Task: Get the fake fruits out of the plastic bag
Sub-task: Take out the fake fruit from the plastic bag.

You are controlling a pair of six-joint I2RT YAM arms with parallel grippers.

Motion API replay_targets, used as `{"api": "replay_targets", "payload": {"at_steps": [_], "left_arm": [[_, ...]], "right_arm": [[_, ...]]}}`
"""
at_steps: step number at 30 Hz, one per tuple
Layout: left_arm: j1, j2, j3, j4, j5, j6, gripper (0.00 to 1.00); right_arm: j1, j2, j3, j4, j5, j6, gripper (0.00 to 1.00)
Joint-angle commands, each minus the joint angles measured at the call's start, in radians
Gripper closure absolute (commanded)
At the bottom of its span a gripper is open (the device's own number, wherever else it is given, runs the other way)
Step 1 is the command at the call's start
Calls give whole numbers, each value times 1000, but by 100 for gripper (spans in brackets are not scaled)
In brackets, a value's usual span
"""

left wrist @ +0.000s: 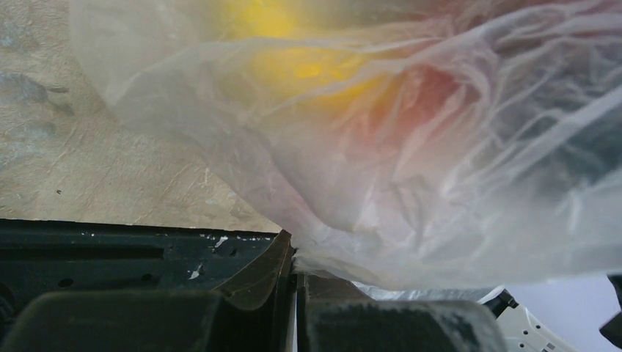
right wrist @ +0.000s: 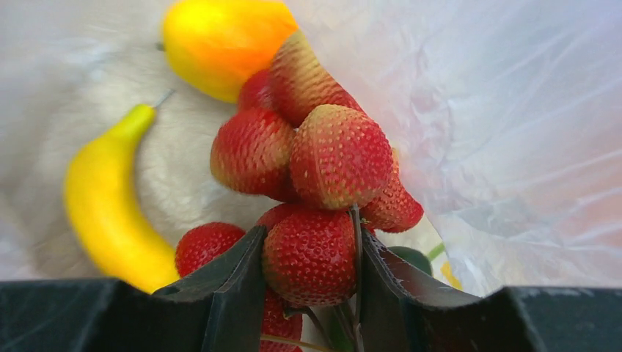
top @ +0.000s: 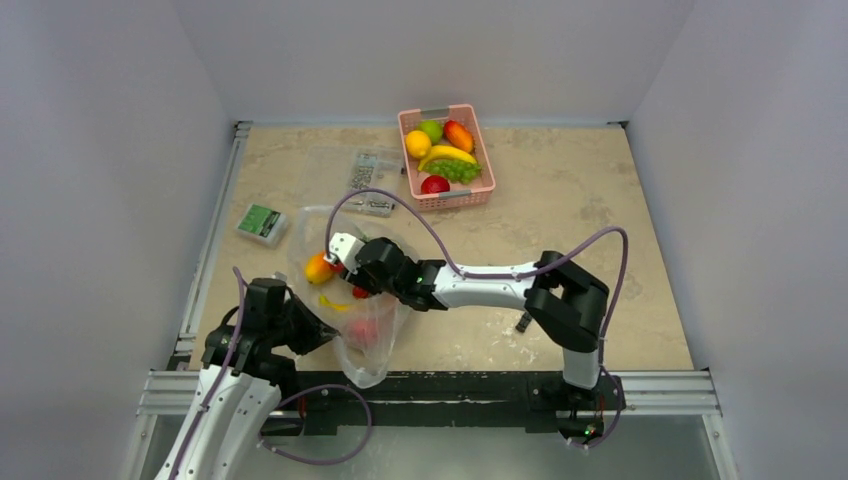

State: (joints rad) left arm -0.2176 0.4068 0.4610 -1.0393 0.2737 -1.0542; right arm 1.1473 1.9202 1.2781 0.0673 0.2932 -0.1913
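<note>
Right gripper (right wrist: 309,242) clamps a pebbled red strawberry (right wrist: 308,264) among glossy fake fruits (right wrist: 337,158) inside the crinkly clear plastic bag (top: 368,350), which lies lengthwise away from the arms; left gripper (left wrist: 293,257) pinches its film.

One plastic bag (top: 370,365), one pink basket (top: 455,198), one grape bunch (top: 455,170).

Right gripper (right wrist: 309,242) surrounded by plastic bag (right wrist: 513,132); dark fingers (right wrist: 235,293) pressed on both sides of one red strawberry (right wrist: 308,264), clamped; strawberry cluster (right wrist: 323,154) stacked just above, touching it; orange-yellow fruit (right wrist: 220,40) at top, against cluster; yellow banana-shaped fruit (right wrist: 103,213) lying left, lower end near left finger; dark green piece (right wrist: 411,258) beside right finger, partly hidden; crinkled clear film fills right side.
</note>
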Motion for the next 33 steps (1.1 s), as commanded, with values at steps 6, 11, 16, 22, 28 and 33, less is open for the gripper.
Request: {"api": "replay_targets", "payload": {"at_steps": [6,11,16,22,28,33], "left_arm": [[-3,21,19,37,15,6,100],[-3,17,22,34,11,6,100],[-3,18,22,34,11,5,100],[-3,18,19,35,9,8,100],[-3,20,21,36,6,6,100],[-3,27,24,41,6,8,100]], "right_arm": [[14,-146,-24,74,-282,-63,100],[18,-160,-20,90,-290,-63,100],[29,-201,-12,105,-327,-48,100],[28,-308,-70,195,-309,48,100],[21,-383,-128,262,-401,157,100],[19,-410,-141,313,-484,293,100]]}}
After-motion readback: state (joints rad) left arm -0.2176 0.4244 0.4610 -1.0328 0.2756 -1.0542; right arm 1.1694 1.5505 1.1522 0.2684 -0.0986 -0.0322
